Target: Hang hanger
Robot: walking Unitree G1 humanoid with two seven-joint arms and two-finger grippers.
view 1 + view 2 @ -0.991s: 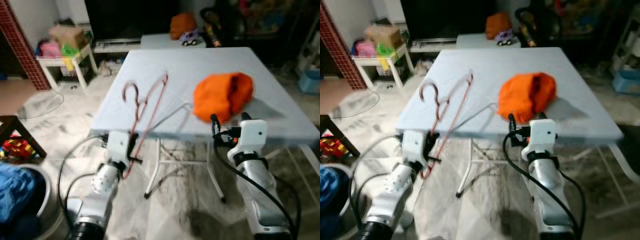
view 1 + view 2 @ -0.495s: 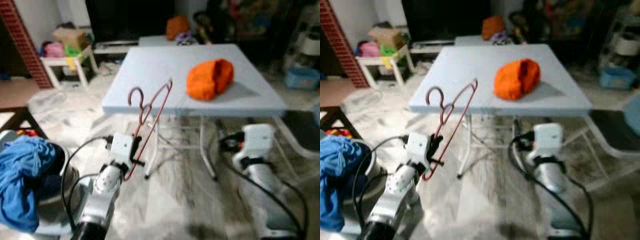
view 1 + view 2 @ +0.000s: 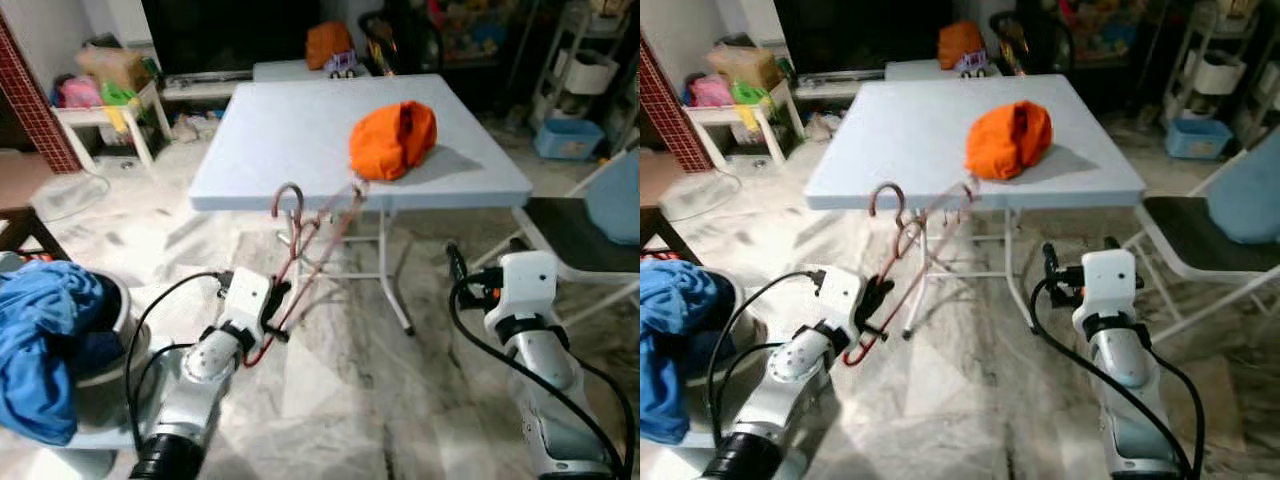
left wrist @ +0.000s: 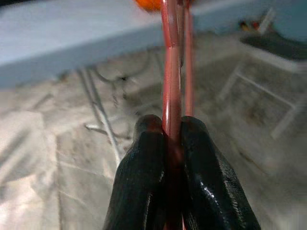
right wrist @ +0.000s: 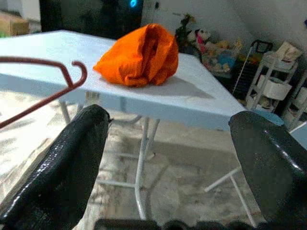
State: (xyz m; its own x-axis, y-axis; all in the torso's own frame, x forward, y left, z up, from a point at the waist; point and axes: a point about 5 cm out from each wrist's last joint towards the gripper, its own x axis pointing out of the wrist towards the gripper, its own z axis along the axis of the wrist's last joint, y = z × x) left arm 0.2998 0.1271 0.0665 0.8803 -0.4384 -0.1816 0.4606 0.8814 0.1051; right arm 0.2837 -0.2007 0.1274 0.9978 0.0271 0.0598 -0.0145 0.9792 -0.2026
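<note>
1. Drawn back from the surface since a second ago, the thin red wire hanger (image 3: 305, 262) now hangs in the air in front of the near edge of the pale blue folding surface (image 3: 290, 130); the camera has also backed off, so the whole top shows.
2. Left gripper (image 4: 169, 158) has its two glossy black fingers (image 4: 144, 177) pressed together on the hanger's lower bar, with the curved hook end up and level with the surface's near edge.
3. Right gripper (image 5: 170, 163) is held low on the right, below the near right corner of the surface, its broad black fingers spread wide with nothing between them.
4. A crumpled orange cloth bundle (image 3: 392, 138) lies soft and rounded on the surface, toward its right edge.
5. A rumpled blue garment (image 3: 45, 335) is heaped in a round pale basket (image 3: 110, 345) on a pale blue seat at the left.
6. A folding chair with a dark seat (image 3: 570, 235) stands beside the surface's right edge.
</note>
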